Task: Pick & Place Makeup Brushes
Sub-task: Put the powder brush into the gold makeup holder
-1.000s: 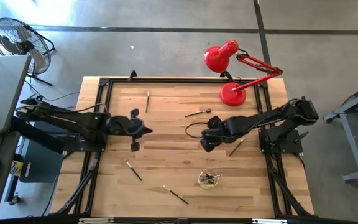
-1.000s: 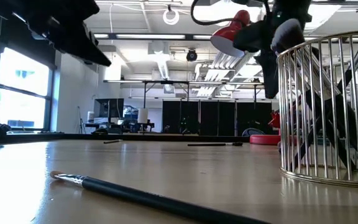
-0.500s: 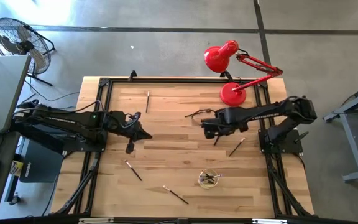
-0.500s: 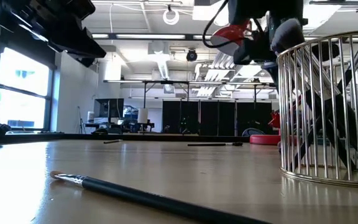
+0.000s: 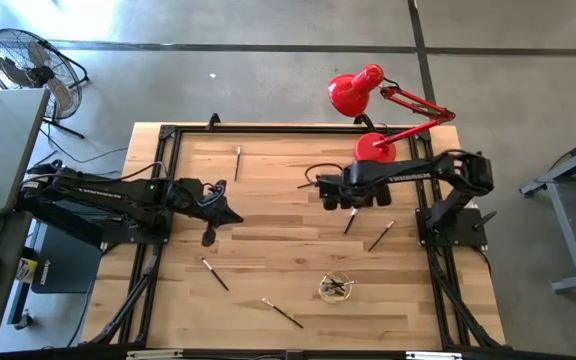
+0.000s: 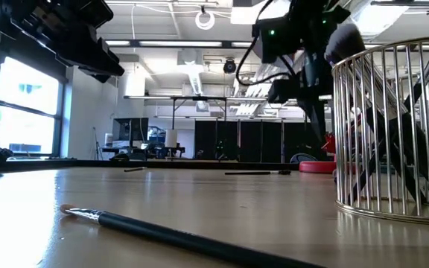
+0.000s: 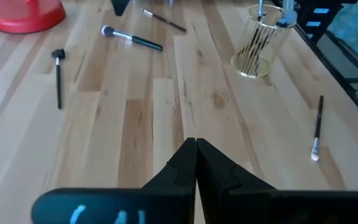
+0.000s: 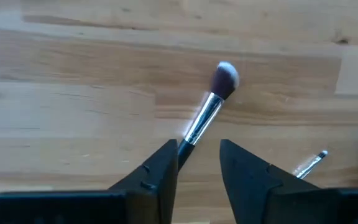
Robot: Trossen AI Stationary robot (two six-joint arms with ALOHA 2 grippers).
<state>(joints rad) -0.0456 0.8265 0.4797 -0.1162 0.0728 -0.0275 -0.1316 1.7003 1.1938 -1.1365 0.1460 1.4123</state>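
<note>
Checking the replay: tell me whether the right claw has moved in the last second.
Yes. In the high view the right claw has swung toward the far edge, nearer the red lamp base, and away from the wire cup.

Apart from the white brand name "TROSSEN" on the right arm, we find no text, label, brand, number or sign that we can read in any view — neither on the table nor in the room beyond it. The one other thing that comes near is a pair of pale blue marks on the dark body of the left gripper (image 7: 196, 163) in its own wrist view — they are cut off at the picture's edge and we cannot make them out as letters or figures.
</note>
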